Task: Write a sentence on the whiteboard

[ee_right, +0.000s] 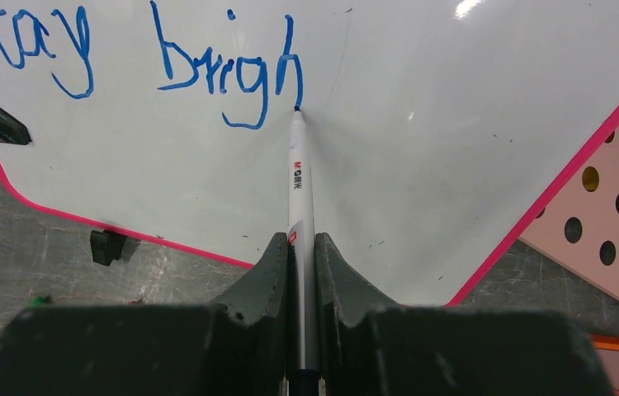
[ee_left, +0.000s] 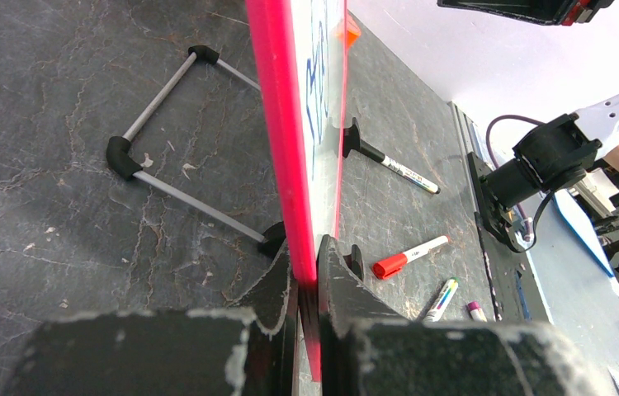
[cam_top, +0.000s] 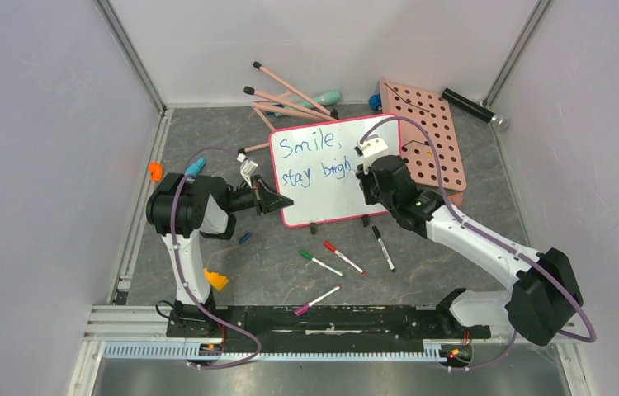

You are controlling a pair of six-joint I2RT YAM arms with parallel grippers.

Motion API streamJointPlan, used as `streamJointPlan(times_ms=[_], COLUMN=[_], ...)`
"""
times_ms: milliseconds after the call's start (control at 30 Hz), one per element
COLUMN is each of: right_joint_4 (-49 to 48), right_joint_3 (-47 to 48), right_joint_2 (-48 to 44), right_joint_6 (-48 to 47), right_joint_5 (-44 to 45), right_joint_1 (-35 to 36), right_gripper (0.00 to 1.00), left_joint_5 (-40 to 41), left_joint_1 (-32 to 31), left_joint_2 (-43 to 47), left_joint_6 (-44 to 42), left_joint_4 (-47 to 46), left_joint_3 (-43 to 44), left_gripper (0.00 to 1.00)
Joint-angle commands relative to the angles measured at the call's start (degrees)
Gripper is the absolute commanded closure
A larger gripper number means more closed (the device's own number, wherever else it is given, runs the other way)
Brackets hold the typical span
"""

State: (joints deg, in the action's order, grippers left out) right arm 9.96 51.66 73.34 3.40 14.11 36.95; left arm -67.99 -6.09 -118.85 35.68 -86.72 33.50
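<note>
The whiteboard (cam_top: 327, 191) with a pink-red rim stands propped on the grey table. Blue text (cam_top: 310, 148) reads "Smile," above "stay brigh". My left gripper (cam_top: 277, 200) is shut on the board's left rim (ee_left: 277, 157), seen edge-on in the left wrist view between the fingers (ee_left: 343, 280). My right gripper (ee_right: 301, 247) is shut on a white marker (ee_right: 299, 177). The marker's tip touches the board (ee_right: 471, 124) at the foot of the "h" (ee_right: 283, 66). In the top view the right gripper (cam_top: 370, 177) is just right of the end of the second line.
A pink pegboard (cam_top: 430, 136) lies behind the board's right edge. Loose markers lie in front: black (cam_top: 383, 247), red (cam_top: 344, 257), green (cam_top: 320, 263), purple (cam_top: 317, 300). Pink sticks (cam_top: 290, 92) and a black cylinder (cam_top: 473, 107) lie at the back. An orange piece (cam_top: 216, 280) lies near the left base.
</note>
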Motion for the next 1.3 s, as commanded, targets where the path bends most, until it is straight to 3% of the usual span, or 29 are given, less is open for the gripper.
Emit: streamJointPlan(times_ms=[0, 433, 1267], right_joint_4=[-0.1, 2.8, 2.9], right_joint_3=[0.4, 5.3, 6.8], right_joint_2=[-0.7, -4.5, 1.5], right_joint_6=[0.1, -0.3, -0.8], right_joint_5=[0.4, -1.4, 4.5], right_joint_1=[-0.6, -0.6, -1.7], right_gripper=[1.0, 1.0, 1.0], left_joint_5=[2.9, 2.9, 2.9], left_joint_1=[0.6, 0.6, 0.6], left_joint_2=[-3.2, -3.1, -3.3], left_joint_6=[-14.4, -14.4, -14.3], left_joint_4=[-2.5, -2.5, -2.5], left_joint_3=[-0.2, -0.2, 0.0], left_gripper=[0.98, 0.98, 0.98])
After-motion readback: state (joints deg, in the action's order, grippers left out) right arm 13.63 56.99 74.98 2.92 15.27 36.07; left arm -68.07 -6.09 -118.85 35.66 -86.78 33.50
